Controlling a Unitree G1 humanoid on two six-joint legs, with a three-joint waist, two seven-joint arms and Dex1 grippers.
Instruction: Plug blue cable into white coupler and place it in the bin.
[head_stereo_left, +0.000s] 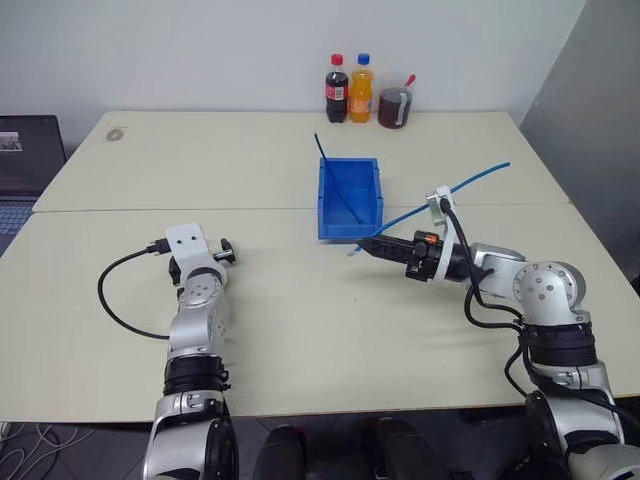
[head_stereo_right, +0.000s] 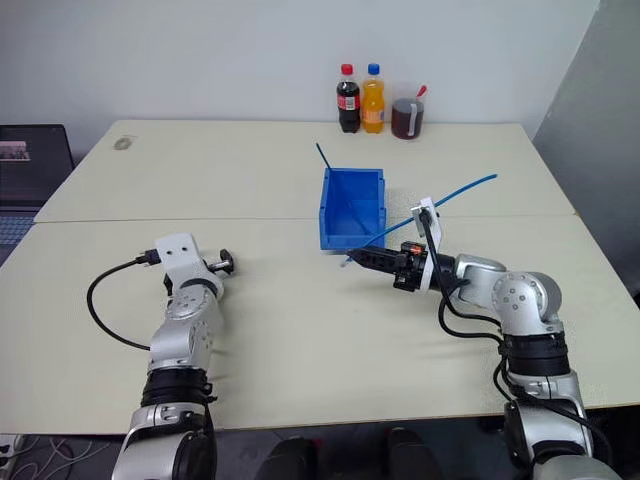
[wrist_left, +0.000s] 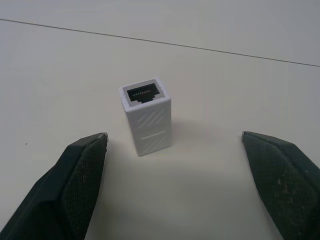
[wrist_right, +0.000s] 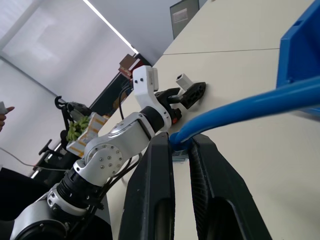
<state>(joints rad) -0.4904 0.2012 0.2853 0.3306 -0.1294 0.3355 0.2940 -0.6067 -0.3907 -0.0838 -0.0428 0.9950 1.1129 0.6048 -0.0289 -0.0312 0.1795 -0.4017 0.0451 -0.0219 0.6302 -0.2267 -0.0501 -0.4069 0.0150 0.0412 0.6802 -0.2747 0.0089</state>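
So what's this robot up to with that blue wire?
It is getting ready to join two parts. The right gripper is shut on one end of the blue cable, holding it above the table just in front of the bin. The left gripper is open around the white coupler, which stands upright on the table, not yet grasped. Nothing is plugged in yet.

A small white plastic coupler block (wrist_left: 146, 116) bears diagonal ribbing and a black socket. The thin light-blue cable (head_stereo_left: 470, 180) and bright blue plastic bin (head_stereo_left: 349, 200) contrast with the cream bench (head_stereo_left: 300, 330).
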